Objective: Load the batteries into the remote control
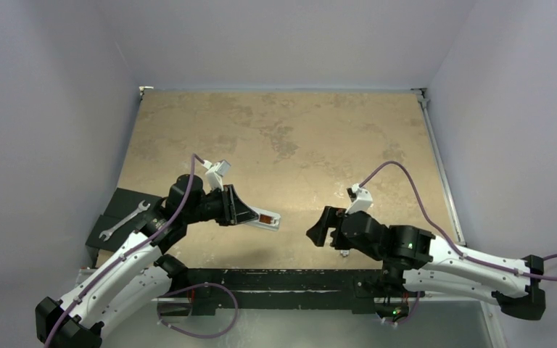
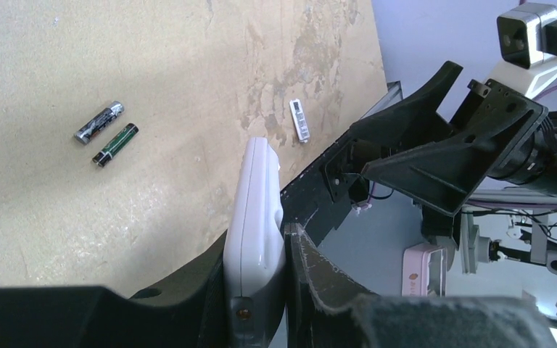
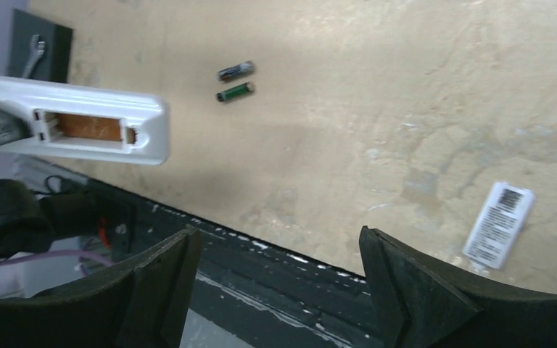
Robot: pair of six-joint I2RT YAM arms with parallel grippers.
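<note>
My left gripper (image 1: 250,216) is shut on the white remote control (image 1: 267,220) and holds it above the table, edge-on between the fingers in the left wrist view (image 2: 255,217). In the right wrist view the remote (image 3: 14,94) shows its open, empty battery bay (image 3: 87,127). Two dark batteries (image 2: 99,122) (image 2: 114,145) lie side by side on the table, also in the right wrist view (image 3: 234,70) (image 3: 233,92). I cannot make them out in the top view. My right gripper (image 1: 313,230) is open and empty (image 3: 279,246), facing the remote's free end, a short gap away.
A small white battery cover (image 2: 300,119) lies flat on the table, also seen in the right wrist view (image 3: 499,225). A silver wrench (image 1: 123,220) rests on a black mat at the table's left edge. The black front rail (image 1: 275,279) runs along the near edge.
</note>
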